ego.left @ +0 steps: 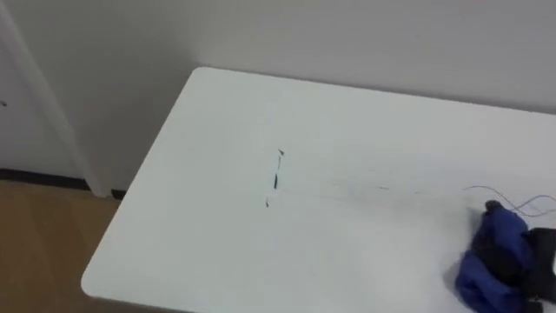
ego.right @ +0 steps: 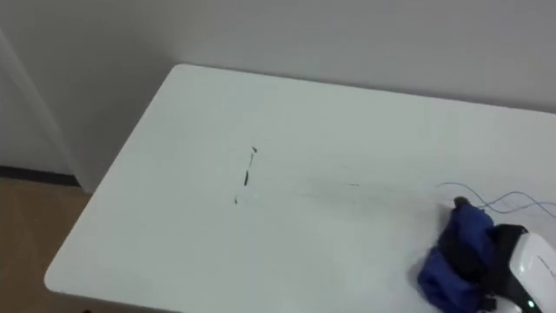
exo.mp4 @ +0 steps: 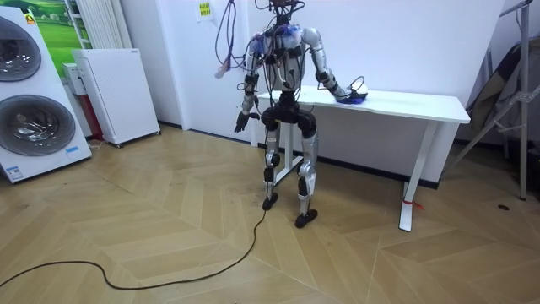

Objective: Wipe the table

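A white table (ego.left: 217,243) (exo.mp4: 422,105) carries short dark pen marks (ego.left: 274,180) (ego.right: 247,178) near its middle, with a faint grey smear running right from them. A bunched blue cloth (ego.left: 497,252) (ego.right: 459,252) (exo.mp4: 353,99) lies at the table's lower right. My right hand (ego.right: 521,265) (ego.left: 543,261) comes in from the right, its dark fingers curled into the cloth, well right of the marks. In the room view my left hand (exo.mp4: 240,124) hangs by my side, fingers relaxed, holding nothing.
Thin wavy blue pen lines run beside the cloth on the tabletop. The table's far edge meets a pale wall (ego.left: 347,35). Wood floor (ego.left: 43,243) lies beyond the table's left end. A washing machine (exo.mp4: 34,101) and a white cabinet (exo.mp4: 114,93) stand at the room view's left.
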### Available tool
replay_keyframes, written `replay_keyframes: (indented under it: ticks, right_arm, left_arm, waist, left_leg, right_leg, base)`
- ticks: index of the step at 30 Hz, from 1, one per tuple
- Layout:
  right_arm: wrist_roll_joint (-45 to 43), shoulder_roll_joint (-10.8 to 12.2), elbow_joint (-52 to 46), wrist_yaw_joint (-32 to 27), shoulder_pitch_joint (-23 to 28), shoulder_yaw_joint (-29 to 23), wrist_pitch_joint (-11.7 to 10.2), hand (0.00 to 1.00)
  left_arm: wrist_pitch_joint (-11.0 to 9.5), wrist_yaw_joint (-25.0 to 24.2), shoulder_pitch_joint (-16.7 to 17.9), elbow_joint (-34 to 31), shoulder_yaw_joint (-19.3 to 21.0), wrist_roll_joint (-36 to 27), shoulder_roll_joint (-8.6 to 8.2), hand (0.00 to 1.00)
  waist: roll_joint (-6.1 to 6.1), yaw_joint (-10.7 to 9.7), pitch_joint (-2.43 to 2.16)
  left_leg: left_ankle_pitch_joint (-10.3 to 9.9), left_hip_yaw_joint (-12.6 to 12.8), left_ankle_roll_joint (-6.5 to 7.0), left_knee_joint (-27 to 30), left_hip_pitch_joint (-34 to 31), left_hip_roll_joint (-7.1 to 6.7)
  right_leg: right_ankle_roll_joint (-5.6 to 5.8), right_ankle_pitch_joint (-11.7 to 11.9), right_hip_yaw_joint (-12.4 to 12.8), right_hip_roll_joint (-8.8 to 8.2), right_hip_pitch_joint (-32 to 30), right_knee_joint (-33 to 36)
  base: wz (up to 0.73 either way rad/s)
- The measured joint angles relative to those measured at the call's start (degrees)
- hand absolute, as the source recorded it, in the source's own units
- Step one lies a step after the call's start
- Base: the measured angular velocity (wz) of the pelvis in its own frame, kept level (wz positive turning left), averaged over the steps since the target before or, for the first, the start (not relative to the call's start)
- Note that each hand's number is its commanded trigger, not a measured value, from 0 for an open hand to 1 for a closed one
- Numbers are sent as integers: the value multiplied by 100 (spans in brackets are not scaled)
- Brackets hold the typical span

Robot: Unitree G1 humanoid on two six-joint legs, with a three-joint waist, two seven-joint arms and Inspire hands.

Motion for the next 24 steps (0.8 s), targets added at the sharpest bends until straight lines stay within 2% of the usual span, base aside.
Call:
replay_keyframes:
  ticks: [1, 2, 4, 5, 7, 8, 9, 10, 12, 14, 15, 17, 18, 19, 20, 21, 22, 24]
  right_arm:
    - [-17, 9, -35, 39, -136, 116, 227, 100]
    - [-63, 14, -59, 78, -202, 175, 339, 100]
    - [-439, 118, -543, 363, -319, 579, 965, 100]
    - [-591, 153, -736, 493, -319, 712, 1114, 100]
    - [-1098, 353, -1679, 1113, -394, 1585, 1578, 100]
    - [-1241, 430, -1832, 1275, -473, 1853, 1637, 100]
    - [-1516, 631, -2066, 1606, -694, 2334, 1713, 100]
    - [-1675, 855, -2164, 1890, -949, 2693, 1717, 100]
    - [-1697, 1024, -2233, 2220, -1312, 2976, 1632, 100]
    - [-1680, 1033, -2161, 2316, -1493, 3012, 1505, 100]
    - [-1637, 995, -2107, 2307, -1437, 2913, 1487, 100]
    - [-1412, 927, -1845, 2194, -1279, 2616, 1265, 100]
    - [-1198, 837, -1747, 1990, -1116, 2501, 1012, 100]
    - [-1003, 752, -1669, 1765, -915, 2296, 749, 100]
    - [-888, 703, -1625, 1638, -763, 2142, 619, 100]
    - [-567, 576, -1576, 1402, -422, 1766, 402, 100]
    - [-294, 462, -1545, 1199, -102, 1356, 333, 100]
    - [84, 243, -1201, 929, 162, 841, 218, 100]
  left_arm:
    - [20, 0, -3, 1, -134, 1, -19, 0]
    - [30, 0, 3, 8, -215, 0, -34, 0]
    - [162, -55, 10, 9, -366, 9, -193, 0]
    - [200, -76, 9, 10, -405, 8, -233, 0]
    - [283, -114, -13, 18, -541, 7, -356, 0]
    - [315, -136, -21, 21, -604, 5, -357, 0]
    - [373, -227, -43, 18, -712, 3, -360, 0]
    - [435, -340, -82, -13, -852, 1, -374, 0]
    - [480, -532, -44, -278, -907, 6, -451, 0]
    - [478, -621, 16, -355, -921, -46, -481, 0]
    - [479, -644, 82, -355, -907, -60, -479, 0]
    - [477, -667, 214, -357, -846, -56, -468, 0]
    - [467, -678, 317, -355, -765, -59, -437, 0]
    - [443, -679, 374, -341, -646, -34, -388, 0]
    - [427, -681, 383, -314, -521, 7, -372, 0]
    - [373, -680, 375, -213, -247, 123, -323, 0]
    - [322, -675, 384, -123, -16, 247, -232, 0]
    - [329, -670, 477, -81, 328, 280, -70, 0]
  waist:
    - [3, 105, -1]
    - [18, 185, 2]
    - [40, 355, 18]
    - [41, 405, 19]
    - [71, 722, 38]
    - [66, 787, 42]
    - [53, 867, 54]
    - [45, 905, 65]
    - [44, 998, 106]
    - [59, 1064, 129]
    - [69, 1030, 156]
    - [48, 1008, 159]
    - [24, 890, 151]
    - [-4, 743, 154]
    - [-41, 668, 151]
    - [-85, 526, 152]
    - [-115, 438, 138]
    - [-106, 412, 125]
  left_leg:
    - [-6, -12, 6, -18, 52, 1]
    - [-12, -36, 7, -29, 71, 2]
    - [-33, -171, 0, -27, 88, 11]
    - [-39, -199, -11, -28, 88, 12]
    - [-58, -414, -44, -57, 81, 18]
    - [-60, -496, -49, -57, 70, 16]
    - [-55, -661, -71, -55, 34, 12]
    - [-33, -805, -99, -46, -48, -1]
    - [22, -932, -107, -39, -174, -17]
    - [100, -944, -91, -46, -209, -27]
    - [119, -942, -79, -50, -203, -44]
    - [123, -907, -63, -59, -192, -84]
    - [134, -897, -42, -52, -195, -117]
    - [144, -751, -25, -53, -165, -111]
    - [153, -687, -10, -60, -150, -114]
    - [165, -557, 17, -90, -100, -125]
    - [158, -406, 47, -139, -26, -118]
    - [116, -265, 94, -184, 107, -106]
  right_leg:
    - [-29, 18, 42, 52, 4, -49]
    - [-49, 31, 99, 84, 9, -57]
    - [-141, 101, 139, 183, -21, -136]
    - [-153, 108, 141, 202, -38, -148]
    - [-266, 179, 136, 317, -165, -141]
    - [-280, 188, 128, 348, -191, -140]
    - [-285, 190, 106, 397, -221, -141]
    - [-295, 183, 63, 415, -252, -141]
    - [-312, 167, 25, 413, -273, -159]
    - [-303, 160, 15, 388, -220, -192]
    - [-293, 154, 16, 366, -156, -226]
    - [-246, 125, 9, 321, -89, -241]
    - [-215, 105, -31, 285, -51, -242]
    - [-214, 105, -23, 258, 29, -252]
    - [-211, 103, -17, 236, 71, -252]
    - [-205, 100, -7, 194, 174, -243]
    - [-195, 106, 38, 164, 237, -219]
    - [-160, 128, 122, 142, 272, -181]
  base:
    - [-47]
    - [-63]
    - [-51]
    - [-43]
    - [-51]
    - [-24]
    - [15]
    - [35]
    - [65]
    - [74]
    - [69]
    - [50]
    - [46]
    - [53]
    - [66]
    - [57]
    - [37]
    - [-23]
